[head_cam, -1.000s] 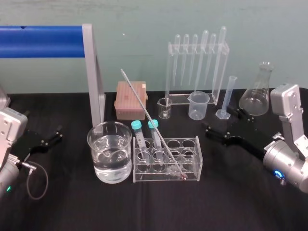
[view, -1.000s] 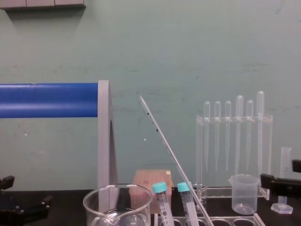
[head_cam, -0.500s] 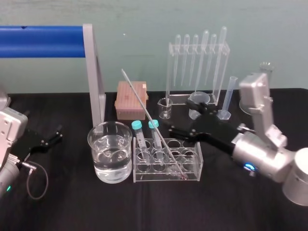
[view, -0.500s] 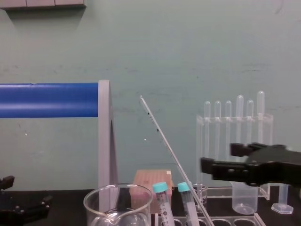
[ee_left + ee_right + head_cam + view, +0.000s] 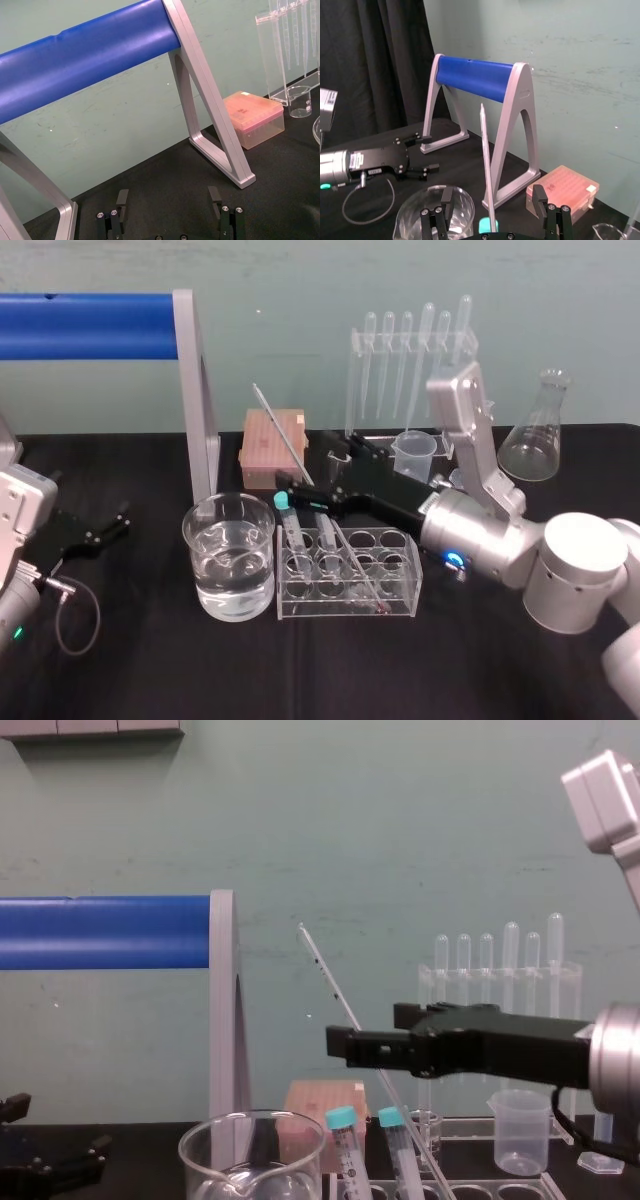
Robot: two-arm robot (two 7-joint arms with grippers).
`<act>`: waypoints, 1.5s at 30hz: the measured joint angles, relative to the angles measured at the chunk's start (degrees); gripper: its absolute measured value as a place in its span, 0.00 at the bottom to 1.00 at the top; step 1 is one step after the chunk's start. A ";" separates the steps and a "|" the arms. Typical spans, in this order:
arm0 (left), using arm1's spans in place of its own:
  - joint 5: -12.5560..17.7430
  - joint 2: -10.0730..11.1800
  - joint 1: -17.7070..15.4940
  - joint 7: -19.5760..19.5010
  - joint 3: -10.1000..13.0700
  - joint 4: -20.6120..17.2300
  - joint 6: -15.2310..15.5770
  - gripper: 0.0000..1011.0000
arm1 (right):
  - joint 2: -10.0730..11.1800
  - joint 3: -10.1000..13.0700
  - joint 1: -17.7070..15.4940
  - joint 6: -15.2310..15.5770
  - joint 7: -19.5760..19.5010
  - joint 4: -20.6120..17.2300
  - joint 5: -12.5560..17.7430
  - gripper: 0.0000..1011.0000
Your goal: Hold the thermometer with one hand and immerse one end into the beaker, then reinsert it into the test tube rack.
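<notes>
the long, thin clear glass thermometer [image 5: 275,420] stood tilted in the low clear test tube rack [image 5: 405,580], its lower end down in the rack and its upper end leaning toward the robot's left and away, above the rack. two teal-capped tubes [image 5: 340,1118] stood in the rack's left holes. the wide clear glass beaker [image 5: 195,570], holding clear liquid, sat on the black desk [image 5: 150,660] just left of the rack.

the right hand [image 5: 305,462], long and black on a silver cylindrical wrist, reached in over the rack. its fingers [image 5: 445,200] were spread wide, one on each side of the thermometer's stem, and in the right wrist view there was a gap on both sides, so it gripped nothing. the left hand [image 5: 115,522] lay low over the desk at the far left, fingers apart and empty.
</notes>
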 joint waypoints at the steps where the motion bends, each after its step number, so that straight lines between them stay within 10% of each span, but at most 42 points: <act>1: 0.00 0.00 0.00 0.00 0.00 0.00 0.00 1.00 | -0.28 0.01 0.26 0.53 -0.02 0.09 0.16 0.99; 14: 0.00 0.00 0.00 0.00 0.00 0.00 0.00 1.00 | -1.05 -2.10 4.92 6.90 0.62 1.13 -0.91 0.99; 34: 0.00 0.00 0.00 0.00 0.00 0.00 0.00 1.00 | -1.06 -3.17 5.99 6.88 1.44 1.95 -2.02 0.99; 45: 0.00 0.00 0.00 0.00 0.00 0.00 0.00 1.00 | -1.09 -3.12 5.96 7.06 1.44 1.93 -1.88 0.73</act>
